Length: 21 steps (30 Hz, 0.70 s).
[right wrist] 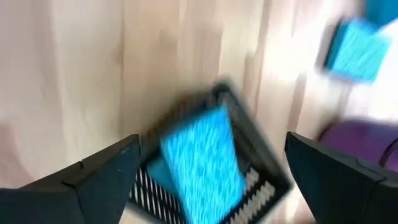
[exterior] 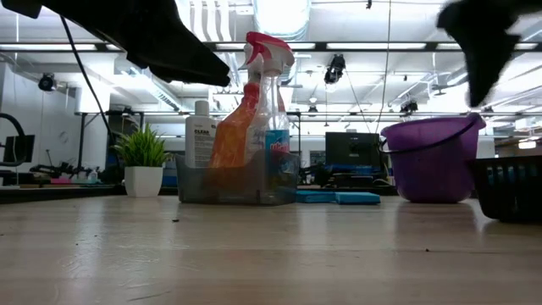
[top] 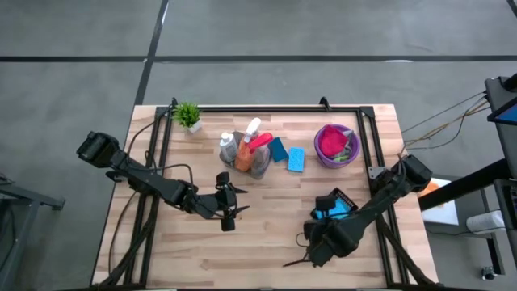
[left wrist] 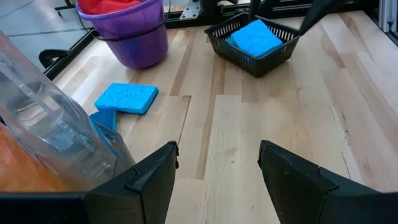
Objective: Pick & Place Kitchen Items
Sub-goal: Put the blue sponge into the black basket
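A black mesh basket at the near right of the table holds a blue sponge. My right gripper hangs open over it, fingers on either side and clear of the sponge. Two more blue sponges lie flat on the wood mid-table. Beside them a clear bin holds three bottles: white, orange, and pink-trigger spray. A purple bucket holds magenta and red cloths. My left gripper stands open above the table just near of the bin, with nothing between its fingers.
A small potted plant stands at the far left corner. A black frame rail runs along the table's far edge and down both sides. Bare wood lies between the two grippers along the near edge.
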Tool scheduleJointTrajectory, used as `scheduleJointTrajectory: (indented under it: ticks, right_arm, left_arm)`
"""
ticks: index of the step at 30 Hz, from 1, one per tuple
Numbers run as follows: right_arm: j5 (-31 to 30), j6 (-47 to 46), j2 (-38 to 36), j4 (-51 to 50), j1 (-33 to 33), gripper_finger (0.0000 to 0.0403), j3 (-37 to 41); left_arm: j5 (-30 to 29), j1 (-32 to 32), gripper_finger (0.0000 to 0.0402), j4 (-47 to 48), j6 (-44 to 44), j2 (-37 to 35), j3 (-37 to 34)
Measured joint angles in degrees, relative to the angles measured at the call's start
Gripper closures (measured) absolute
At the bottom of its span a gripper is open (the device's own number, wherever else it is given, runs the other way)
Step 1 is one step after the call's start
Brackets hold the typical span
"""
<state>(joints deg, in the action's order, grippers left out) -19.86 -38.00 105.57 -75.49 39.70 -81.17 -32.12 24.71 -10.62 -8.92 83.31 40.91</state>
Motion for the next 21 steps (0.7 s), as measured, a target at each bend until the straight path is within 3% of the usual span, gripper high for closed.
scheduleJointTrajectory:
  ticks: [6,10,13,17,21]
  right_arm:
    - [-9.97,3.58,-3.01,13.94,-0.30,0.0049,0.54]
    - [-13.97,12.09,-3.56,28.40,-2.54,0.0073,4.45]
    - [-14.97,18.39,-4.29,38.55,-4.78,0.0084,7.35]
    - [-15.04,25.19,-5.49,47.02,-8.36,0.0089,10.26]
    - [-14.77,29.46,-5.89,45.33,-13.37,0.0089,10.47]
  left_arm:
    - [1.72,0.00,0.0171,-4.57,0.27,0.02,-0.87]
    - [8.45,0.00,0.0171,-27.13,3.01,0.04,-9.02]
    - [9.88,0.00,0.0171,-41.91,4.06,-0.89,-16.68]
    - [8.90,-0.04,0.0171,-45.35,2.69,-6.87,-23.97]
    - [8.09,0.00,0.0171,-42.70,1.59,-15.10,-29.33]
